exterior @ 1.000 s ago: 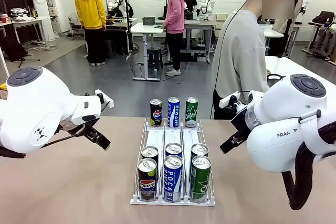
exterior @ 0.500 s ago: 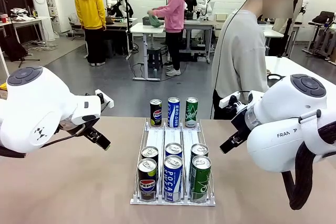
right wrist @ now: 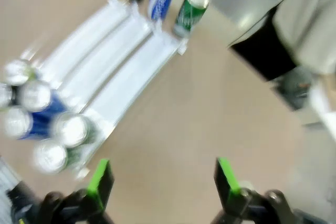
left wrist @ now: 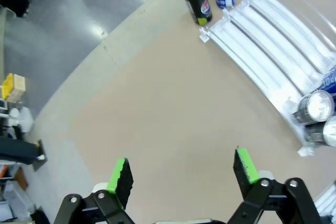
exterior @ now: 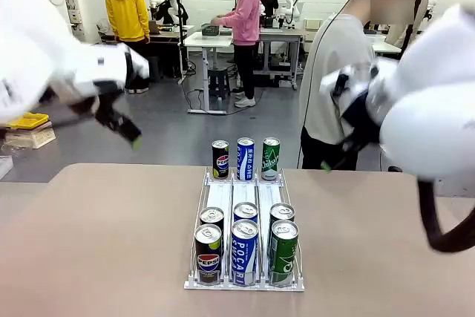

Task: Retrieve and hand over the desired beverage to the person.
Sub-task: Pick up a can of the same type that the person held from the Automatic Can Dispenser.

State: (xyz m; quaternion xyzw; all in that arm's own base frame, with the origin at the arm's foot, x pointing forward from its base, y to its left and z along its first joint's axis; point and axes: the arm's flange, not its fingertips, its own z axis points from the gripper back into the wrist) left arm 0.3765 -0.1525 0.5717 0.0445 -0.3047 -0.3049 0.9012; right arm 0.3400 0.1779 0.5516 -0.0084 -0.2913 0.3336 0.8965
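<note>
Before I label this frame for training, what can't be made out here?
Front view: motion blur smears the left end effector and right end effector.
Front view: the right arm hides much of the person's torso.
Right wrist view: blur makes the near cans' labels unreadable.
Left wrist view: the picture edge crops those cans.

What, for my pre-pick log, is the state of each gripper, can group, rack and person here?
left gripper: open, empty, above the table.
right gripper: open, empty, above the table.
six near cans: upright, two rows of three at the rack's near end.
three far cans: upright, one row at the rack's far end.
rack: flat on the table, lane middles bare.
person: standing at the table's far side.
</note>
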